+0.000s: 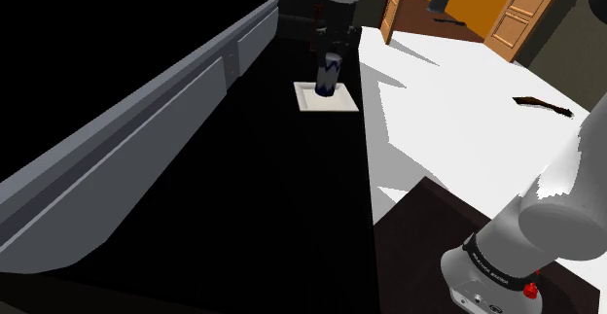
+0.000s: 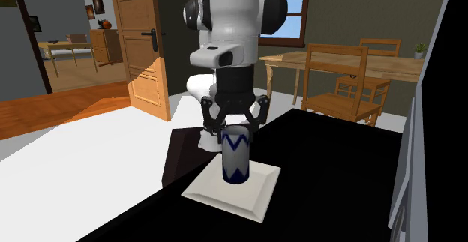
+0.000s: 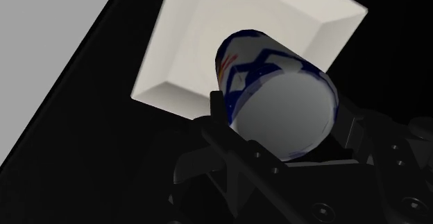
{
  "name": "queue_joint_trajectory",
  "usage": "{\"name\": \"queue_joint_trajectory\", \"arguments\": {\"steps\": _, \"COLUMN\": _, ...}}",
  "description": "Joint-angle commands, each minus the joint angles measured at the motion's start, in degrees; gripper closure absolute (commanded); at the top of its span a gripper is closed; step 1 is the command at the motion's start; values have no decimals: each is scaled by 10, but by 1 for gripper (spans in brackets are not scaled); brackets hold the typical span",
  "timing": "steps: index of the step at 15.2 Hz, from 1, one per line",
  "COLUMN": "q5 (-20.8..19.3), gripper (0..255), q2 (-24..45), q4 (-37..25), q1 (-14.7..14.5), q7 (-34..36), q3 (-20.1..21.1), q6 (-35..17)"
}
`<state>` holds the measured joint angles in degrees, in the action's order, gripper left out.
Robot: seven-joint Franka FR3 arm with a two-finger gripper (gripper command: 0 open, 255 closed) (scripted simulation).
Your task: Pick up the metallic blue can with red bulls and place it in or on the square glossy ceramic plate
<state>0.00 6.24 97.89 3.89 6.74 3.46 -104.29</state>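
Can (image 2: 235, 154), blue and white with a zigzag band and a small streak of red and yellow on its side, stands upright between the jaws, its base resting on the middle of the plate (image 2: 251, 195). The gripper (image 2: 236, 132) comes straight down over it, and the two black fingers (image 2: 217, 125) clasp the can's upper end, one on each side. In the wrist view the jaws are set as wide as the can, with a finger pressed against each flank of it and its grey top (image 3: 281, 118) facing up between them. The plate is square and pale, with a raised sloping rim, and it lies directly beneath the jaws on a black work surface (image 2: 330, 173). In the wrist view one corner of the plate (image 3: 187, 49) spreads out past the fingertips, beyond the can (image 3: 260, 56).

From the shoulder view the gripper (image 1: 331, 57) hangs over the can (image 1: 328, 77), with the plate (image 1: 342, 102) just under it. A white floor (image 1: 457, 118) lies to the side of the jaws, and the arm (image 1: 554, 215) rises from its dark stand (image 1: 418, 234). Behind the gripper in the second exterior view stand a wooden door (image 2: 142, 46) and a wooden table with chairs (image 2: 352, 76).
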Motion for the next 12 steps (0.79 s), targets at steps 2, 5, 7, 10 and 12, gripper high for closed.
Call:
{"name": "queue_joint_trajectory", "arguments": {"steps": 2, "q5": 0, "gripper": 255, "q2": -2, "q4": 19, "q1": 0, "q7": 1, "q3": 0, "q6": -18}}
{"name": "queue_joint_trajectory", "arguments": {"steps": 5, "q5": 0, "gripper": 255, "q2": -1, "q4": 19, "q1": 0, "q7": 1, "q3": 0, "q6": -18}}
{"name": "queue_joint_trajectory", "arguments": {"steps": 7, "q5": 0, "gripper": 255, "q2": -1, "q4": 19, "q1": 0, "q7": 1, "q3": 0, "q6": -18}}
{"name": "queue_joint_trajectory", "arguments": {"steps": 10, "q5": 0, "gripper": 0, "q2": -1, "q4": 19, "q1": 0, "q7": 1, "q3": 0, "q6": -18}}
{"name": "queue_joint_trajectory", "arguments": {"steps": 12, "q5": 0, "gripper": 0, "q2": -1, "q4": 19, "q1": 0, "q7": 1, "q3": 0, "q6": -18}}
